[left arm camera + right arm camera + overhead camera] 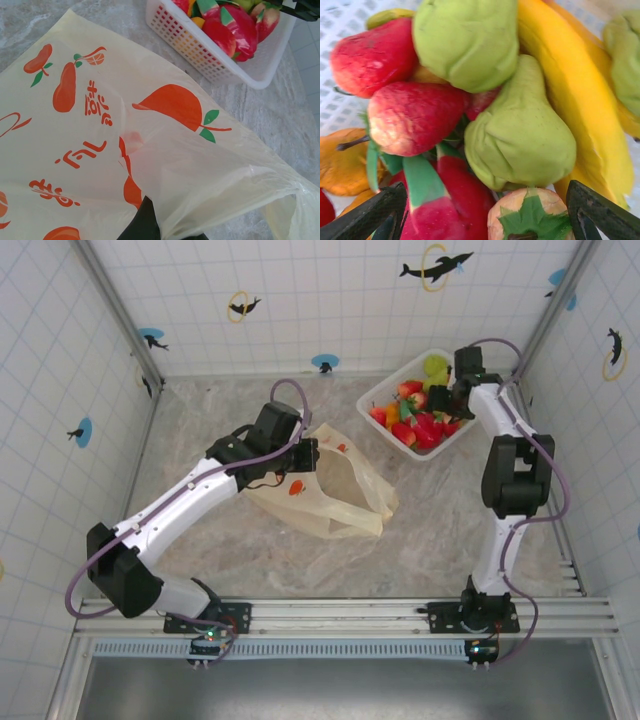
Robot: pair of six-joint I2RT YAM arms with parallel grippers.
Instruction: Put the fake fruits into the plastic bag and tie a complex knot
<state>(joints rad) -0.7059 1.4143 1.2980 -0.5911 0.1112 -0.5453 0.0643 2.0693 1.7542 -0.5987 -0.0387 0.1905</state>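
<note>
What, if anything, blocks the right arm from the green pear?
Likely nothing: the right end effector hovers open over the basket, and the green pear lies uncovered on the pile ahead of its fingers.

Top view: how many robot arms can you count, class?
2. The left arm reaches to the plastic bag; the right arm reaches over the white basket of fake fruits. None seems hidden.
</note>
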